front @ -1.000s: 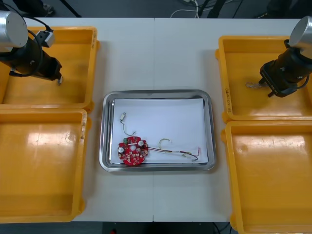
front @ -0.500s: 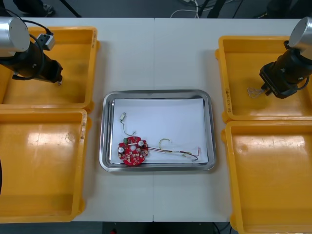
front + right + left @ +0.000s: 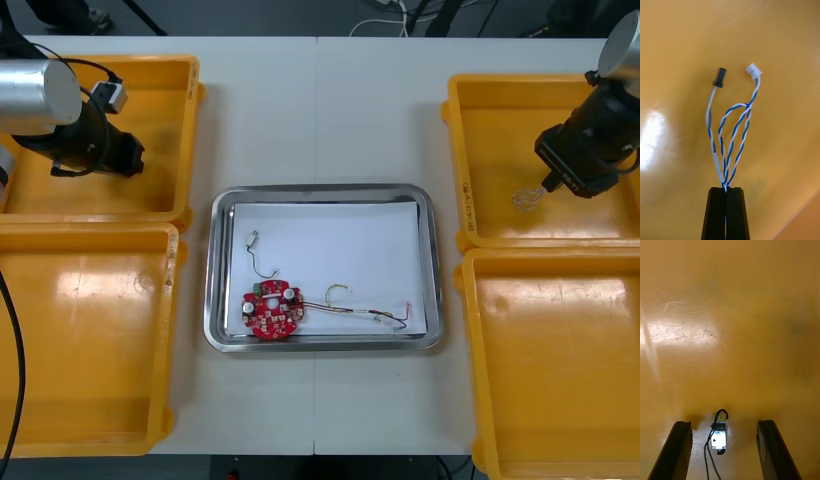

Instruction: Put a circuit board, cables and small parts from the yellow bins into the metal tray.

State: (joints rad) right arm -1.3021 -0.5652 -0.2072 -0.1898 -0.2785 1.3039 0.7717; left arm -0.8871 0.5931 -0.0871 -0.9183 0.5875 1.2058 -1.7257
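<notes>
Front: tray [image 3: 210, 270] holds red board [image 3: 271, 309] and thin cables [image 3: 365, 313]. Left hand [image 3: 130, 158] over far-left bin [image 3: 190, 130]; right hand [image 3: 548, 185] over far-right bin [image 3: 455, 160].
Right wrist: fingers pinching twisted blue-white cable [image 3: 732, 142].
Left wrist: fingers spread, small metal part [image 3: 718, 435] between them on bin floor.

left gripper [image 3: 724, 423]: finger bases cut by the wrist view's edge; in the front view, fingertips hidden under its own wrist.
small metal part [image 3: 718, 437]: kind cannot be told; its black wires run off the edge between the fingers.
right gripper [image 3: 726, 189]: finger bases cut off.
blue and white cable [image 3: 730, 138]: gripped stretch hidden inside the closed fingers.
near left yellow bin [image 3: 70, 350]: outer side cut off.
near right yellow bin [image 3: 560, 380]: outer side cut off.
thin cable [image 3: 365, 312] in metal tray [image 3: 432, 260]: end fittings too small to tell.
</notes>
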